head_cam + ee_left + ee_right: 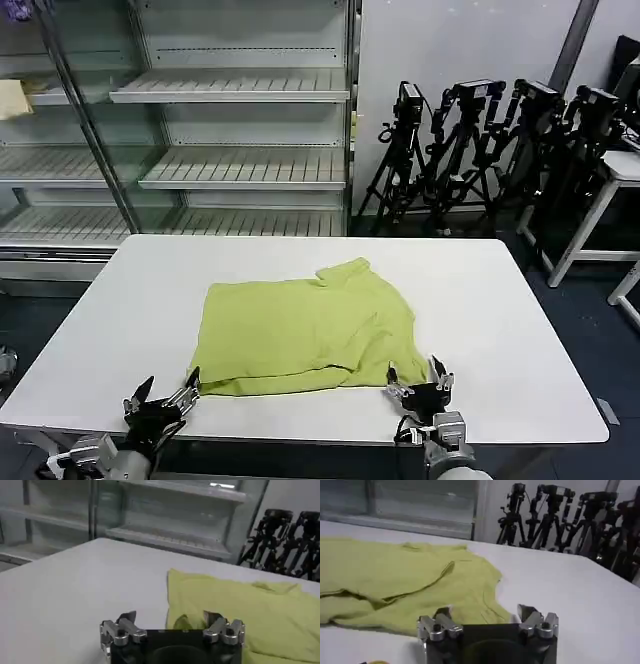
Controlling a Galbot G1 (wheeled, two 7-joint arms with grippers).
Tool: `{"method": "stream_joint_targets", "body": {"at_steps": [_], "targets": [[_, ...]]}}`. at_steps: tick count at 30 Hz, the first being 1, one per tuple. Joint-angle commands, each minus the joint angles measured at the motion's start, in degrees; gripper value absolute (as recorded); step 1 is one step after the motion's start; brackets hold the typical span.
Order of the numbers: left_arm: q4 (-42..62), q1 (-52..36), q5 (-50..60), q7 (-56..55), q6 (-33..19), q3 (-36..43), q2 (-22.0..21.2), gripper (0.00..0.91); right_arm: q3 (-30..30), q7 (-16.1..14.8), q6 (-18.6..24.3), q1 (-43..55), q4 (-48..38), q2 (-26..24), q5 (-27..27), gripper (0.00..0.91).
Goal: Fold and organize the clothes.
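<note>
While spread on table (520, 330), shirt (300, 325) between open hands.

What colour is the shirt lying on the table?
Plain lime yellow-green; no pattern shows on the shirt. The head view shows it best.

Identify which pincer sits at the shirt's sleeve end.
The right pincer, open at the near right corner of the lime shirt, by the sleeve; the left pincer, also open, is at the plain corner.

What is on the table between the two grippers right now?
In the head view, the near edge of the green shirt lies between the left gripper and the right gripper, with bare white table just in front.
</note>
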Motion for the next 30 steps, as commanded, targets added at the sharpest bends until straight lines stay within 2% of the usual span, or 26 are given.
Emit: {"method": "stream_joint_targets", "body": {"at_steps": [1,10,18,24,30], "targets": [[-1.99,1.05,-2.29,0.06,-0.15,-1.65,-0.37,0.907,-0.76,-0.27,-1.03,-0.04,-1.42,0.16,0.44,0.907],[-6.58,5.07,-1.61,0.26,-0.68,-1.20,-1.58,0.907,-0.44,-0.24,-1.03,-0.64,-1.03,0.17,0.39,0.907],[-4.09,1.62,0.20,0.11,-1.09,-1.33,-0.83,0.907,-0.03,-0.23,-0.97,-1.29,-0.57,0.02,0.32,0.907],[-6.70,0.54,-5.51,0.27,-1.06,-6.10,1.30,0.907,0.10,-0.26,-0.76,-1.42,-0.96,0.04,0.28,0.907],[-6.64,-0.32,-11.23,0.59,-1.85,-7.36,1.64,0.907,0.07,-0.21,-0.53,-1.75,-1.26,-0.04,0.12,0.907]]}}
